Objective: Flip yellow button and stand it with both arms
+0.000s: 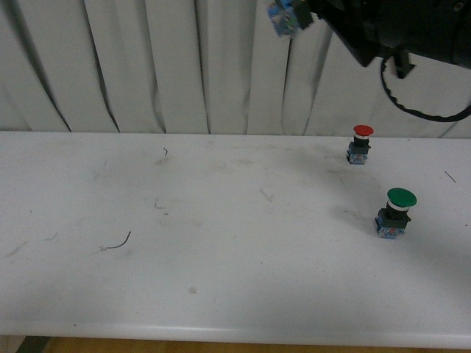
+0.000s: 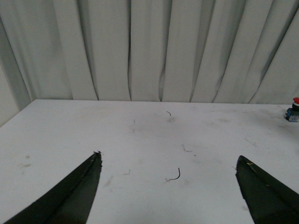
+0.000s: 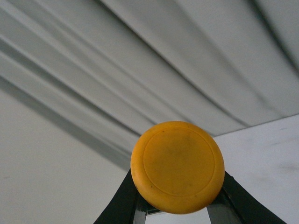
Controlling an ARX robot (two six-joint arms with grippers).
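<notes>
My right gripper [image 3: 177, 205] is shut on the yellow button [image 3: 177, 166]. Its round orange-yellow cap faces the right wrist camera and hides the neck and base. In the front view the right arm [image 1: 397, 26] is raised high at the top right, and the button's blue-grey base [image 1: 285, 16] pokes out of the gripper, far above the white table [image 1: 221, 243]. My left gripper [image 2: 168, 186] is open and empty, well above the table, its two black fingertips [image 2: 88, 172] far apart. It does not show in the front view.
A red-capped button [image 1: 361, 143] stands at the far right of the table. A larger green-capped button [image 1: 397, 212] stands nearer, right. The red one also shows in the left wrist view [image 2: 294, 109]. A small black wire scrap [image 1: 118, 243] lies left. White curtains hang behind.
</notes>
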